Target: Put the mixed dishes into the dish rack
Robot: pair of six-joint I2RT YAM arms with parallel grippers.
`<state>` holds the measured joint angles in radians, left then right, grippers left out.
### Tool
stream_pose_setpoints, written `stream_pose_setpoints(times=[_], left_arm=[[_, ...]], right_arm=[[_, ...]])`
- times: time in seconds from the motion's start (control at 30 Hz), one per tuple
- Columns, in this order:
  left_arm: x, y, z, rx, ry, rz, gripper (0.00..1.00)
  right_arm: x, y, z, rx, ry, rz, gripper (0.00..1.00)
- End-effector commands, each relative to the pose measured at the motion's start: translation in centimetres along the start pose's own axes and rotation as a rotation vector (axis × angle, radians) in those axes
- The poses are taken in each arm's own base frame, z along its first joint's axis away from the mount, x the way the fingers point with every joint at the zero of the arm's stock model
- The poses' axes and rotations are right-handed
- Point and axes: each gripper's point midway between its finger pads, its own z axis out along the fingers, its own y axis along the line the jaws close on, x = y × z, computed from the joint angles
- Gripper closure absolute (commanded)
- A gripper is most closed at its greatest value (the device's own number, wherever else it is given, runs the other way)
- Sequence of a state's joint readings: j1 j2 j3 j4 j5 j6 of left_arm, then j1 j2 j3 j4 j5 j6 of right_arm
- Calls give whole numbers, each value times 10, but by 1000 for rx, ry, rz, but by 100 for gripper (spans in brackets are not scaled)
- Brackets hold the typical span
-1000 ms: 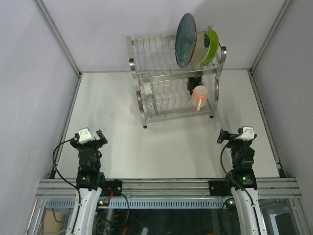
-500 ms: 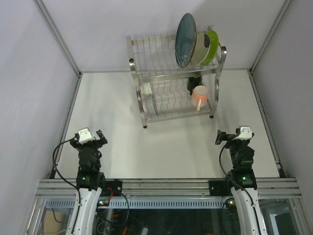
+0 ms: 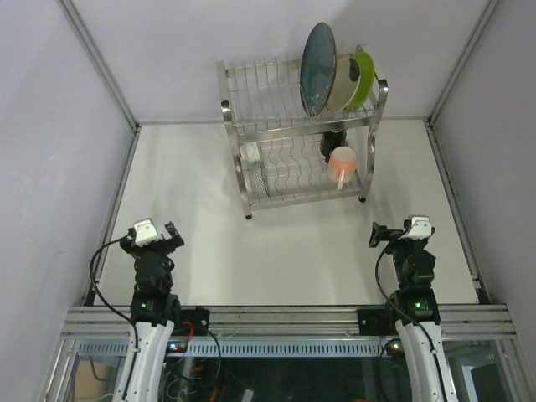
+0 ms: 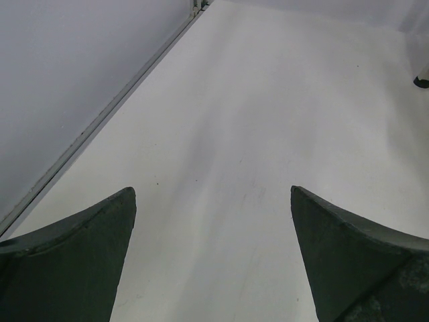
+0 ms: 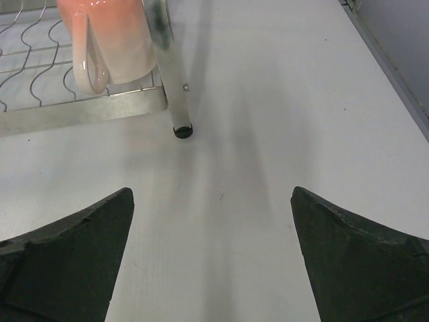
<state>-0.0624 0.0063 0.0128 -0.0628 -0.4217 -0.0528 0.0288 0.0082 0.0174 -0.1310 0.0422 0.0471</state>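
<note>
From above, my left gripper [image 3: 152, 240] and right gripper [image 3: 387, 235] sit well short of the dish rack [image 3: 301, 151], plates [image 3: 318, 69] upright in its top slots, presumably to drain; left wrist: jaws spread, empty; right wrist: spread likewise, pink mug [image 5: 110, 40] ahead-left on the lower shelf.

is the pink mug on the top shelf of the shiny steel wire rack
No, the pink mug sits on the lower shelf of the rack.

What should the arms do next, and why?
Probably just stop. The plates stand in the rack's top tier, the pink mug sits on the lower one, and the left end effector and right end effector are open and empty, so loading looks done.
</note>
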Motion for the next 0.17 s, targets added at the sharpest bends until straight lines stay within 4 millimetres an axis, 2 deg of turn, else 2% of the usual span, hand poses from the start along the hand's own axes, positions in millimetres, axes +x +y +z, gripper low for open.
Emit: stream_pose_setpoints(times=[0.0,0.13], left_arm=[[10,4,0,-18,-71,-42,0],[9,4,0,-19,-71,-42,0]], right_arm=[[19,1,1,-9,32,-10,0],[22,-1,2,-1,55,-1,0]])
